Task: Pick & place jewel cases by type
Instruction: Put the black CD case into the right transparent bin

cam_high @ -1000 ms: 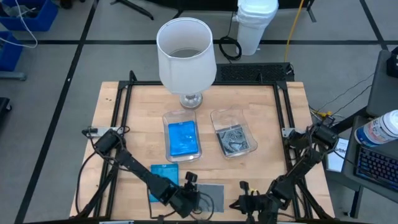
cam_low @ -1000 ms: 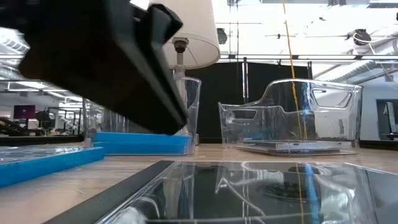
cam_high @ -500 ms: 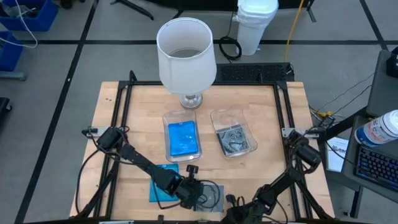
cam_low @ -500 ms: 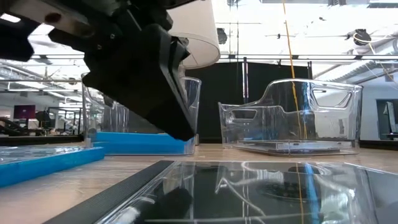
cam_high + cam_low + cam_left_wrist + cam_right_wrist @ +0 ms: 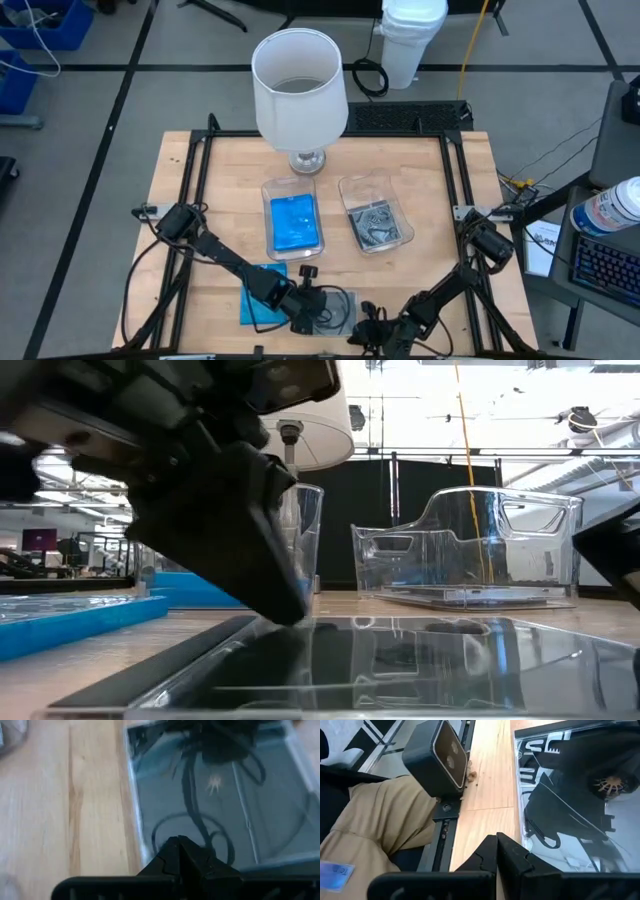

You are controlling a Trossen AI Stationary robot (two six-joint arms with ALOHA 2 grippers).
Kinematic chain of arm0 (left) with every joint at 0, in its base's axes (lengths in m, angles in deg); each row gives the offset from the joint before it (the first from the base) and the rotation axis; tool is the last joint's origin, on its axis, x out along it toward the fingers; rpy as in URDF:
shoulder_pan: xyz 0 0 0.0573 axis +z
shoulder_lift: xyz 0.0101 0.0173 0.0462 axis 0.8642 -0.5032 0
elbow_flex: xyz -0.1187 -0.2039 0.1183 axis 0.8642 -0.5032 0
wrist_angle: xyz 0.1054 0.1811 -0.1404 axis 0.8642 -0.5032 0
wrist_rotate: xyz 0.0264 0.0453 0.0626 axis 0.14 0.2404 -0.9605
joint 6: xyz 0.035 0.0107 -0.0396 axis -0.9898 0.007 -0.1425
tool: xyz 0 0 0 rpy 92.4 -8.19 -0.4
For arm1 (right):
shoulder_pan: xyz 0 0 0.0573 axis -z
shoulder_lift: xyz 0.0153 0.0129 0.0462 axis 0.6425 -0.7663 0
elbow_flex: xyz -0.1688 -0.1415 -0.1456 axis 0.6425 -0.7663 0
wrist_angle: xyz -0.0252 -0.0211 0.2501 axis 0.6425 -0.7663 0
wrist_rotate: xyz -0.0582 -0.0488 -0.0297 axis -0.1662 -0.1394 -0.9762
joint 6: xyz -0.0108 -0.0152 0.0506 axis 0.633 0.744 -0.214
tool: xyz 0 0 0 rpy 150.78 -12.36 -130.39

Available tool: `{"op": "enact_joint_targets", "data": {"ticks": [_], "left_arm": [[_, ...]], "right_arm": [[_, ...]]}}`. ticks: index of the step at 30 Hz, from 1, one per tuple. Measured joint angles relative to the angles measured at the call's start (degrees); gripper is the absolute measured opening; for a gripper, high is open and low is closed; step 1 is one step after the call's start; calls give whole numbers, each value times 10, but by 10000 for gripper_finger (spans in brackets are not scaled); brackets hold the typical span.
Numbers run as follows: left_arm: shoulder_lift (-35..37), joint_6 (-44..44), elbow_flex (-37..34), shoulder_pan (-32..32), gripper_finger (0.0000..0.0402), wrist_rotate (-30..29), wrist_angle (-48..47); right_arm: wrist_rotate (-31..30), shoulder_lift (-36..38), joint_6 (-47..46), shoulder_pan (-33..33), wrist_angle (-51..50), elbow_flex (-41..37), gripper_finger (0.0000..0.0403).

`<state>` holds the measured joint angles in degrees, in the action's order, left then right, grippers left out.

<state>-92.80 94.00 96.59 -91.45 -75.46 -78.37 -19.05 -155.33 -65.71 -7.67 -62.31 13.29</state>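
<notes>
A smoky dark grey jewel case (image 5: 342, 314) lies flat near the table's front edge. My left gripper (image 5: 318, 303) reaches it from the left, shut, its tips down on the case. My right gripper (image 5: 362, 337) is shut and low at the front edge, beside the case's near side (image 5: 530, 845). A bright blue jewel case (image 5: 252, 305) lies flat on the wood left of the grey one. A second blue case lies in the left clear tray (image 5: 268, 200), and a dark one lies in the right clear tray (image 5: 347, 190). My left gripper presses its shut fingertips (image 5: 182, 845) down on the grey case's top face, near the far left corner (image 5: 300, 622). The fingers slant down from the table's left. The case lies on the table. My right gripper is close to the case's edge; I cannot tell whether it touches.
A white-shaded lamp (image 5: 300, 85) stands behind the two trays. A small black camera box (image 5: 437, 757) sits on the table's front edge near my right gripper. Tan cloth (image 5: 375, 825) shows below that edge. Bare wood lies to the right of the trays.
My left gripper has gone toward the table's back edge and down onto the grey case, rolling a little. My right gripper has sunk and gone left along the front edge toward the same case. The grey case has shifted slightly on the table.
</notes>
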Motion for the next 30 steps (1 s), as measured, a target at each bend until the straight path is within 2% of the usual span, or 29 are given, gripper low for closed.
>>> {"op": "enact_joint_targets", "data": {"ticks": [6,12,18,21,25,28,30], "left_arm": [[0,-15,-18,-1,24,-6,31],[-2,-97,10,-20,25,-21,22],[2,-145,46,-52,26,-49,2],[2,-136,57,-71,26,-50,-11],[2,-107,55,-95,26,-48,-13],[2,-94,54,-111,26,-75,-19],[2,-97,54,-122,26,-95,-18]], "right_arm": [[0,0,23,2,14,-1,0],[15,2,64,1,49,-3,0],[13,45,101,-12,39,-3,0],[7,76,125,-19,4,-3,0],[-37,126,123,-14,-98,-3,0],[-47,150,110,-2,-172,-3,0],[-45,156,114,9,-182,-2,0]]}}
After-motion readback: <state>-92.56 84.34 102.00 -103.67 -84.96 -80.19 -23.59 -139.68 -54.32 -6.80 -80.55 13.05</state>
